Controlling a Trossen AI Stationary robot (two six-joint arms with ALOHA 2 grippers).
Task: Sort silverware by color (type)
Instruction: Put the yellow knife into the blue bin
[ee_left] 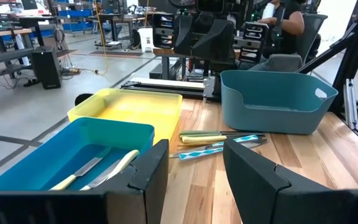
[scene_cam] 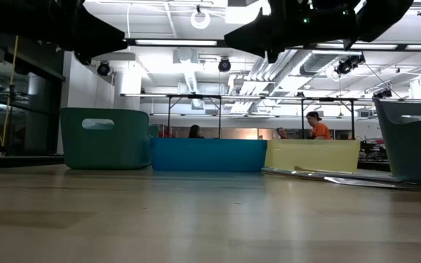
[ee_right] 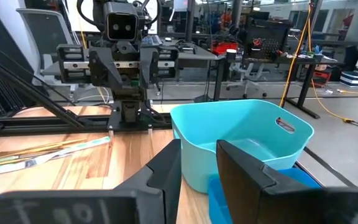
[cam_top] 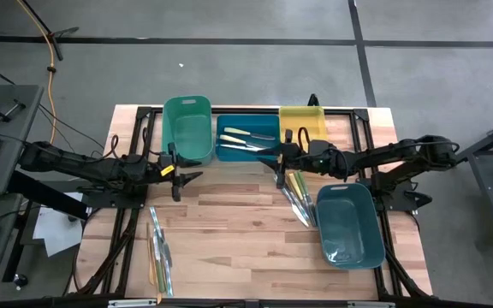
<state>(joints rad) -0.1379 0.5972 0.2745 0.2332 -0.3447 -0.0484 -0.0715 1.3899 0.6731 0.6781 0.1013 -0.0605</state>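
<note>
Silverware lies in three places. A few pale-handled pieces are in the blue bin (cam_top: 246,139) (ee_left: 98,168). A pile with yellow, green and bluish handles (cam_top: 299,195) (ee_left: 219,140) rests flat on the table beside the teal bin. Another group (cam_top: 159,252) (ee_right: 42,152) lies at the near left. My left gripper (cam_top: 188,177) (ee_left: 194,174) is open and holds nothing, hovering in front of the green bin. My right gripper (cam_top: 278,162) (ee_right: 197,165) is open and holds nothing, near the blue bin's right end, just beyond the pile.
A green bin (cam_top: 187,128), a blue bin (cam_top: 268,154) and a yellow bin (cam_top: 302,124) stand in a row along the far edge. A teal bin (cam_top: 349,224) sits at the near right. Bare wood lies in the table's middle (cam_top: 229,222). People sit in the room behind.
</note>
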